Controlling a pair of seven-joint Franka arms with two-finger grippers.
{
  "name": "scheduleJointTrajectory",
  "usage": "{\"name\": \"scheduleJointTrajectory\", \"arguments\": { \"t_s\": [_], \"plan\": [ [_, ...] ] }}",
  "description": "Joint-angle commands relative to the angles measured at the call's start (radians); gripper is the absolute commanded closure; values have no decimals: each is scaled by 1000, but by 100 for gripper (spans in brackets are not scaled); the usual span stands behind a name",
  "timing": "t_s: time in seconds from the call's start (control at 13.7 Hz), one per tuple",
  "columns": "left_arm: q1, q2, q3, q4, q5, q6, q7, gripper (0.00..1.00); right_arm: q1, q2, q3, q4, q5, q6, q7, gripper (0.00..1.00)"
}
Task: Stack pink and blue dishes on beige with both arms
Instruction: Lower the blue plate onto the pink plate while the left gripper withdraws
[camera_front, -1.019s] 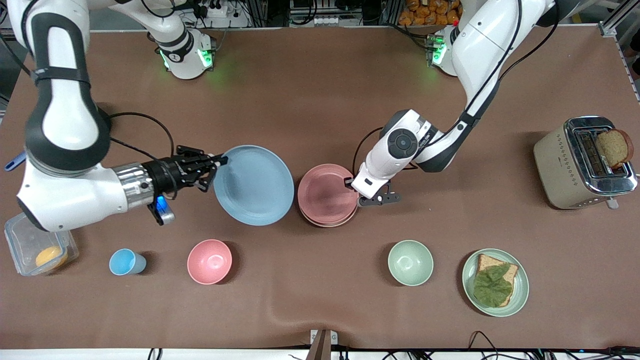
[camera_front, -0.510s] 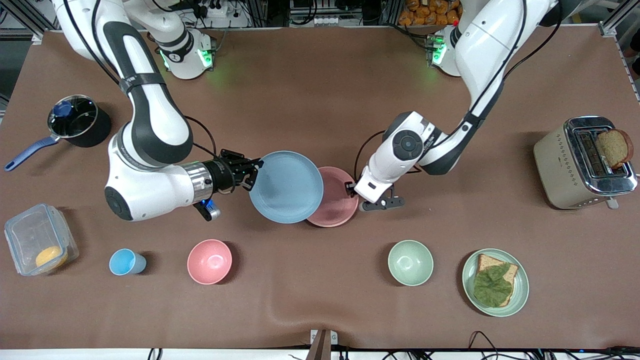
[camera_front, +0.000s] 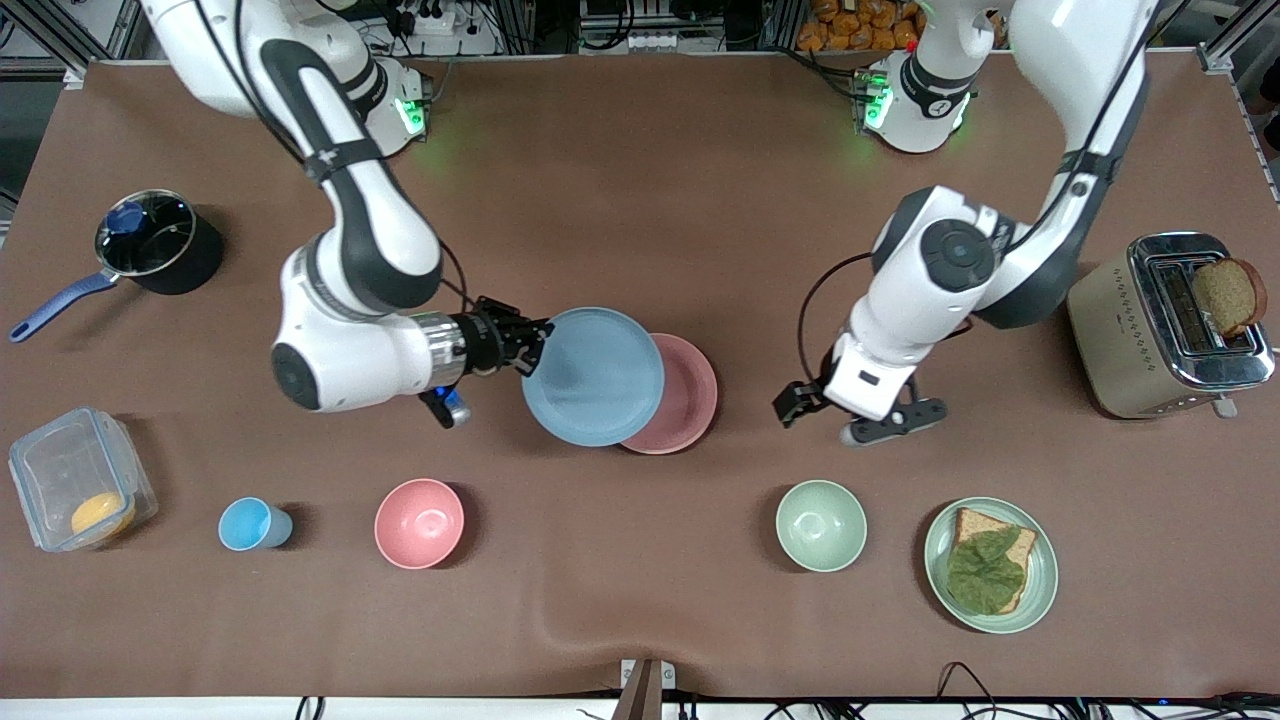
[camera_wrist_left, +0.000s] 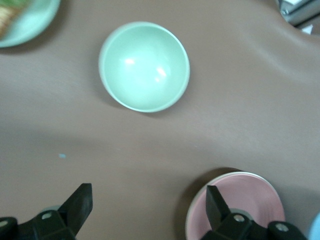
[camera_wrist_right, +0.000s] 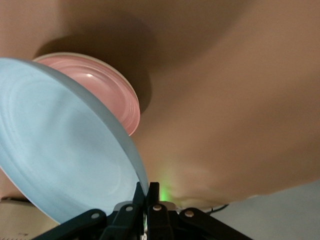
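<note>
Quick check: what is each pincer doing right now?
Left pincer: open, empty, over the table beside the pink plate.
Right pincer: shut on the blue plate, over the pink plate.

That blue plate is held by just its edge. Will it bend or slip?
The blue plate probably stays stiff: it keeps its round shape though the right hand pinches only its rim. It looks matte, so likely not slippery. Held tilted over the pink plate, it may wobble.
</note>
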Motion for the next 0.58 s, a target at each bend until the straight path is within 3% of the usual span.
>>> {"name": "scheduleJointTrajectory", "arguments": {
  "t_s": [0.0, 0.29, 0.51],
  "plan": [
    [68, -94, -9, -7, 12, -69, 44, 0, 57, -50, -4, -115, 2, 122, -3, 100],
    [117, -120, -4, 163, 12, -345, 73, 0, 135, -37, -4, -174, 41, 282, 6, 100],
    [183, -122, -9, 232, 12, -409, 197, 0, 173, -9, -4, -177, 44, 343, 7, 100]
  ]
}}
